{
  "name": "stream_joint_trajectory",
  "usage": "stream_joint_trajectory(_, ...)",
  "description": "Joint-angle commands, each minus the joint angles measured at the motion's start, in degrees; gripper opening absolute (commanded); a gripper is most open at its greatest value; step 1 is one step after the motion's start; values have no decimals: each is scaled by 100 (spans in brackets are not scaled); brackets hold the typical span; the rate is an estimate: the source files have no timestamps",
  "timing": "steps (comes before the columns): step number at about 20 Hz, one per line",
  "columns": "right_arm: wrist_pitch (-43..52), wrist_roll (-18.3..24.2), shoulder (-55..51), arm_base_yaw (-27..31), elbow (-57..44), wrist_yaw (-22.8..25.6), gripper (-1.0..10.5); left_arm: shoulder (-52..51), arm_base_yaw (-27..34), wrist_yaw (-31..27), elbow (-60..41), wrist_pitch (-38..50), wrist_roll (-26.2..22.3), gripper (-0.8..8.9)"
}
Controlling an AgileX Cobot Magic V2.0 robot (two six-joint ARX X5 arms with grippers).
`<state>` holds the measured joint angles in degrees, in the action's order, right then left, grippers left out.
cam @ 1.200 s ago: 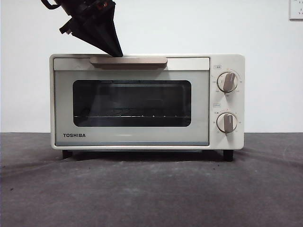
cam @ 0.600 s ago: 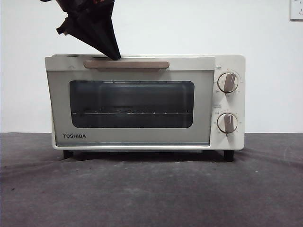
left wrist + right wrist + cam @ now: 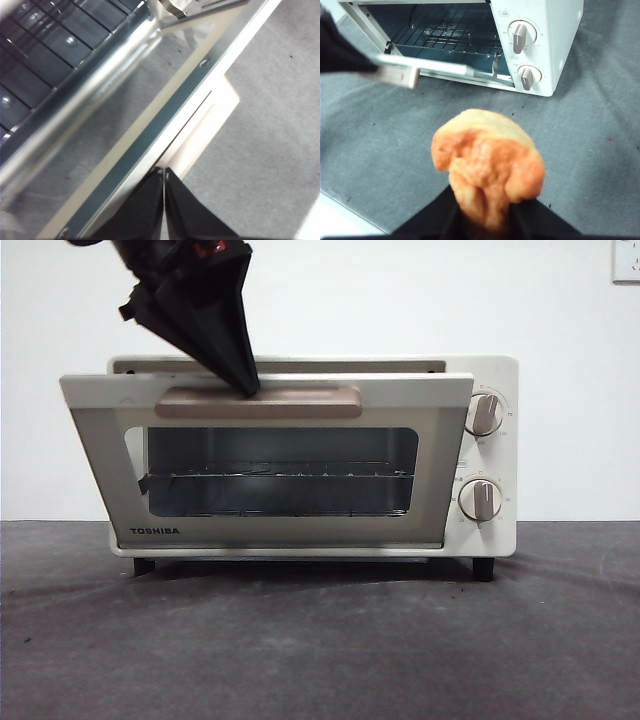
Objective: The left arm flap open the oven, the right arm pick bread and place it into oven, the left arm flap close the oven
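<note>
Left pincer [image 3: 243, 383] clenched, tips on oven [image 3: 490, 455] door handle [image 3: 258, 401]; right pincer [image 3: 482, 212] grasping bread [image 3: 487, 165].

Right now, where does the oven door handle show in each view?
Front view: door handle, upper middle, left gripper tips on it.
Left wrist view: pale bar just beyond the shut jaws.
Right wrist view: bar end at far left.
Shared landmark: wire rack.

I note a dark grey felt-like table cover [image 3: 320, 640] spanning the six o'clock half of my front view, a plain white wall [image 3: 560, 300] behind, and a white wall plate [image 3: 626, 260] at one o'clock.
</note>
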<state>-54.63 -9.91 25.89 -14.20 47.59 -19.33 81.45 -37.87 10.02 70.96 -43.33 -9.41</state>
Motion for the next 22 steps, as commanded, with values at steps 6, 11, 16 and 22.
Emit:
stream_joint_trajectory(6, 236, -13, 20, -20, 85, 28, 54, -708, -251, -719, -1580, 1335, 826, 9)
stream_joint_trajectory(11, 236, -13, 20, -20, 85, 26, 54, -1060, -476, -1038, -2326, 2109, 1491, 9)
stream_joint_trajectory(16, 236, -13, 20, -20, 85, 24, 54, -1104, -776, -1523, -2712, 2411, 1910, 9)
stream_joint_trajectory(22, 236, -13, 20, -20, 85, 26, 54, -1102, -1104, -1526, -3032, 2688, 2345, 9)
